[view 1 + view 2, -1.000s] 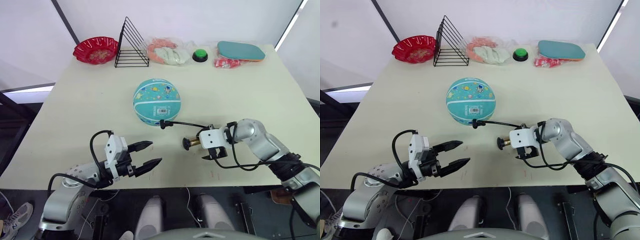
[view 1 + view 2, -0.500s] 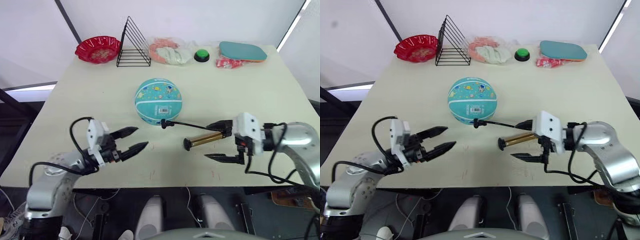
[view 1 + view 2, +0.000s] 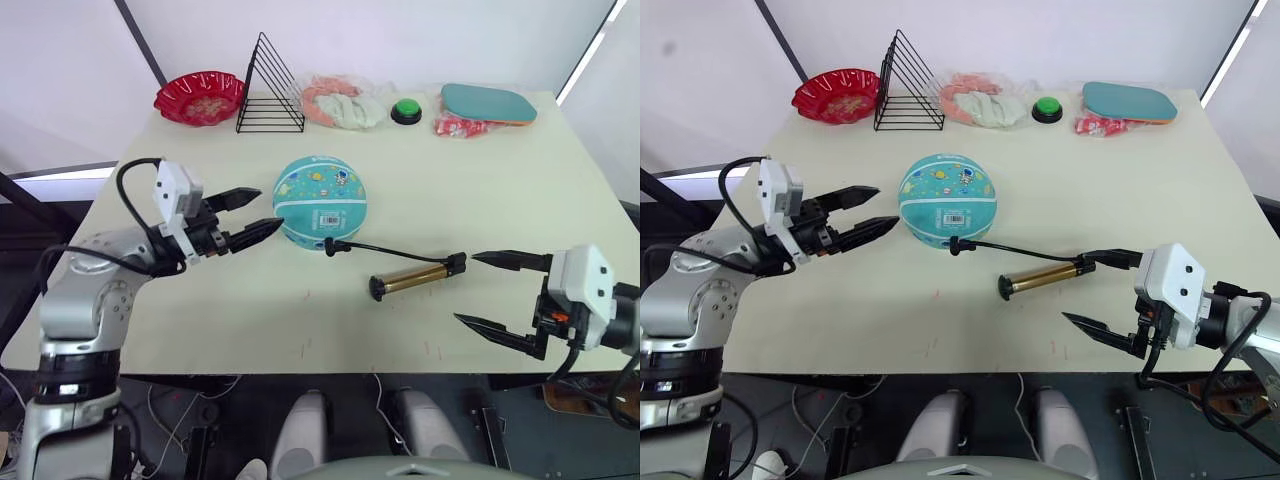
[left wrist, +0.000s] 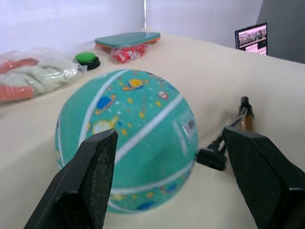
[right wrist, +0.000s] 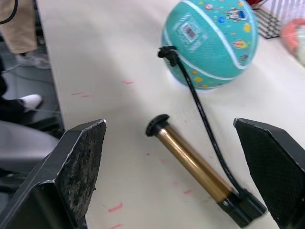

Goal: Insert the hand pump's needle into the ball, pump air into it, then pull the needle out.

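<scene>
While the ball rests unrestrained mid-table with the hose end at its near side, the hand pump lies unheld just beside it — left gripper and right gripper both spread, empty — so any nudge risks rolling the ball.

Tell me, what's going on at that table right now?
Both hands open: left hand beside ball, right hand off pump. Hose end at ball. Nothing in the way.
</scene>
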Motion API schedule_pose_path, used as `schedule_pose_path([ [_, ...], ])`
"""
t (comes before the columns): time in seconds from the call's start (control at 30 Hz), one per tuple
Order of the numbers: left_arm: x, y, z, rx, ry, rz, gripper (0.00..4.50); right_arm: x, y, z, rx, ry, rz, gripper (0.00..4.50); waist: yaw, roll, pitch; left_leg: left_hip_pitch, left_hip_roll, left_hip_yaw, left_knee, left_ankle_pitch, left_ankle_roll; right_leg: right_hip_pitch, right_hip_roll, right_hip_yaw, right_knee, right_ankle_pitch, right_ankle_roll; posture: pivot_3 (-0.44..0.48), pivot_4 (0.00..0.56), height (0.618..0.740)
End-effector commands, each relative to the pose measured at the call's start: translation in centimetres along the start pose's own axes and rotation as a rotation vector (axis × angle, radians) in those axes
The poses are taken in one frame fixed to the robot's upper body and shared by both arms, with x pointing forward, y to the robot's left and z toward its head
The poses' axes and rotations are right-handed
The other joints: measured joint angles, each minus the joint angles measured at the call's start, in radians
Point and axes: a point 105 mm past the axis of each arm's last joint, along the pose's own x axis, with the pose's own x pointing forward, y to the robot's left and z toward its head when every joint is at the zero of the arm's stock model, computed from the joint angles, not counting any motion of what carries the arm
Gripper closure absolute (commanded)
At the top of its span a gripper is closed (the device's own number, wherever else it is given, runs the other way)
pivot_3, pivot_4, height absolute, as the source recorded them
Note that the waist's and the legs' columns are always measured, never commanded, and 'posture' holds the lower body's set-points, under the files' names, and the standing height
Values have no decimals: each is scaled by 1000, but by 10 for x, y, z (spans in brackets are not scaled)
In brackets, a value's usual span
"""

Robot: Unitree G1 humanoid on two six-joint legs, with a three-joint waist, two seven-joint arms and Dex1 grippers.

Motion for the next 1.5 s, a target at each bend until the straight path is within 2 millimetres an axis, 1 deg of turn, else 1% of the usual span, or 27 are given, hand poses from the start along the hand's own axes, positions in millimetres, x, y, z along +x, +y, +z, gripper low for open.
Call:
schedule_pose_path([
  [0.03, 13, 11, 6, 55, 16, 20, 814, -1, 2, 10, -71, -28, -35, 13, 4, 0, 0, 0, 0, -1, 0, 0, 0, 0, 0, 0, 0, 0, 0, 0, 150, 740],
  [0.07, 15, 12, 6, 60, 20, 20, 814, -1, 2, 10, -73, -27, -38, 13, 4, 0, 0, 0, 0, -1, 0, 0, 0, 0, 0, 0, 0, 0, 0, 0, 150, 740],
  [0.2, 37, 16, 6, 84, 31, 16, 814, 3, 4, 7, -70, -30, -47, 13, 5, 0, 0, -1, -1, -1, 0, 0, 0, 0, 0, 0, 0, 0, 0, 0, 150, 740],
  [0.43, 58, 20, 10, 118, 13, 0, 814, 14, 2, 5, -78, -45, -37, 13, 1, -1, 0, -1, -2, -1, 1, 0, 0, 0, -1, 1, 0, 1, 1, 0, 150, 740],
  [0.53, 70, 17, -6, 152, 84, -25, 814, 27, 2, 6, -85, -66, -6, 13, 3, -1, 0, -1, -2, -1, 1, 0, 0, 1, -1, 0, 1, 1, 1, 0, 150, 740],
  [0.67, 75, 18, -17, 152, 124, -31, 814, 43, -3, 7, -110, -73, 0, 13, 5, -1, 0, -1, -3, -1, 2, 0, 0, 1, -1, 1, 1, 1, 2, 0, 150, 740],
  [0.77, 77, 17, -21, 144, 128, -34, 814, 65, -5, 4, -165, -57, 18, 13, 5, -1, 0, 0, -3, -2, 3, 0, 0, 2, -2, 1, 1, 1, 2, 0, 150, 740],
  [0.83, 79, 14, -22, 135, 129, -44, 814, 88, -8, 3, -242, -53, 31, 13, 4, -1, 0, 0, -4, -2, 4, 0, 0, 2, -2, 1, 1, 2, 3, 0, 150, 740],
  [0.93, 81, 13, -23, 119, 133, -43, 814, 118, -17, 6, -285, -62, 9, 13, 5, -1, 0, -1, -4, -2, 7, 1, 0, 2, -2, 1, 3, 2, 4, 0, 150, 740],
  [1.0, 82, 12, -22, 102, 131, -38, 814, 135, -21, 5, -369, -47, -6, 13, 10, -1, -1, -1, -4, -2, 10, 1, 0, 2, -2, 0, 3, 3, 5, 0, 150, 740],
  [1.07, 85, 14, -21, 78, 134, -20, 814, 155, -20, 6, -460, -52, -11, 13, 10, -1, -1, -3, -5, -3, 12, 0, 0, 3, -4, 0, 3, 4, 3, 0, 150, 740],
  [1.2, 89, 15, -19, 51, 144, -3, 814, 175, -16, 5, -557, -79, -7, 13, 9, -1, -1, -4, -6, -2, 15, 0, 0, 3, -6, 0, 3, 5, 4, 0, 150, 740],
  [1.3, 90, 16, -19, 41, 154, 6, 814, 193, -13, 0, -626, -85, 1, 13, 6, -1, -1, -3, -7, -1, 16, 1, 0, 4, -6, 0, 4, 6, 6, 0, 150, 740],
  [1.33, 91, 16, -18, 37, 153, 7, 814, 196, -14, -3, -641, -81, -2, 257, 6, -1, -1, -3, -7, -1, 16, 1, 0, 4, -6, 0, 5, 6, 6, 0, 150, 740],
  [1.4, 91, 17, -18, 34, 154, 9, 814, 201, -17, -7, -661, -79, -11, 885, 7, -1, -1, -2, -7, -2, 17, 1, 0, 4, -6, 0, 8, 6, 6, 0, 150, 740],
  [1.43, 91, 17, -18, 34, 155, 10, 814, 202, -19, -7, -671, -81, -26, 1236, 8, -1, -1, -2, -7, -2, 17, 1, 0, 4, -6, 0, 8, 6, 6, 0, 150, 740],
  [1.47, 91, 18, -17, 34, 153, 11, 814, 204, -23, -8, -689, -79, -52, 1748, 8, -1, -1, -2, -7, -2, 17, 1, 0, 4, -6, 0, 9, 6, 6, 0, 150, 740],
  [1.5, 92, 18, -16, 35, 149, 12, 814, 206, -25, -10, -708, -74, -60, 1748, 7, -1, -1, -2, -7, -2, 18, 1, 0, 4, -6, 0, 9, 6, 5, 0, 150, 740],
])
